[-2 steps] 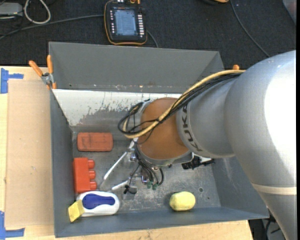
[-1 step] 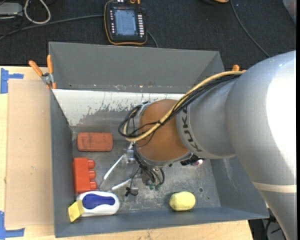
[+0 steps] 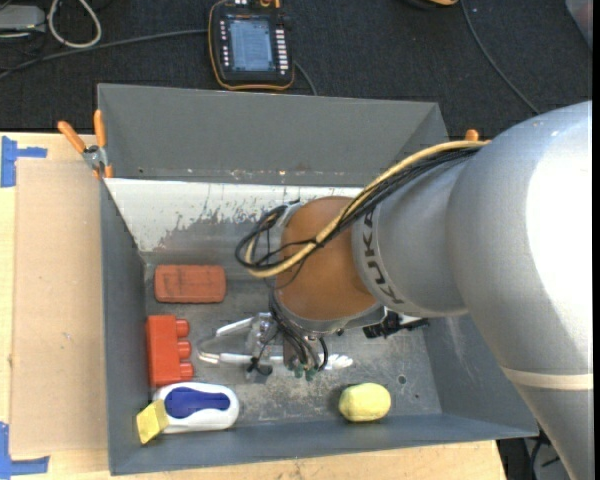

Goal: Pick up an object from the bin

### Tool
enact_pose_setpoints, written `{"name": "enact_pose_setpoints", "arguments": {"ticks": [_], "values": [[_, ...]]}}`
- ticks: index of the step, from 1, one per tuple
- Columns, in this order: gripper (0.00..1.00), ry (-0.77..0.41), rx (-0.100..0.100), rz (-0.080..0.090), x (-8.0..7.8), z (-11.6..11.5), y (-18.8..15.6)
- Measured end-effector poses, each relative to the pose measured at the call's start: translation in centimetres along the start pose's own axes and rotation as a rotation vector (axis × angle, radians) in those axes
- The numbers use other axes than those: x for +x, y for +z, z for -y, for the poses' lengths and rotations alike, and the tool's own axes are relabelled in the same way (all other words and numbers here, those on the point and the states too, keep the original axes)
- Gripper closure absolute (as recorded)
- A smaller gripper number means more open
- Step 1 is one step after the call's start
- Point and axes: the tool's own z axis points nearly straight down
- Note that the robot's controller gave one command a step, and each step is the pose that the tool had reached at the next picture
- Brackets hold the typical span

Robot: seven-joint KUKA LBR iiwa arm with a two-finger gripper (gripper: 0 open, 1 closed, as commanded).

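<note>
Hovering low over the middle of the bin (image 3: 280, 143), the claw (image 3: 272, 358), its opening impossible to tell, sits just right of a pale translucent plastic piece (image 3: 228, 346), probably light, stiff and slippery, best gripped across its narrow middle.

brown flat brick (image 3: 190, 284): lying flat, far left | orange-red studded block (image 3: 166, 349): just nearer, by the left wall | white-and-blue oval piece (image 3: 196, 406), yellow end: near-left corner | yellow rounded lump (image 3: 365, 402): near right | pale clear piece (image 3: 225, 346): middle
</note>
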Motion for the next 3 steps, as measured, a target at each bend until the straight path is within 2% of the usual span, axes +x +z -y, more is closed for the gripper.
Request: {"name": "enact_pose_setpoints", "arguments": {"ticks": [3], "values": [[1.0, 0.004, 0.0, -0.003, 0.1, 0.1, -1.5]]}}
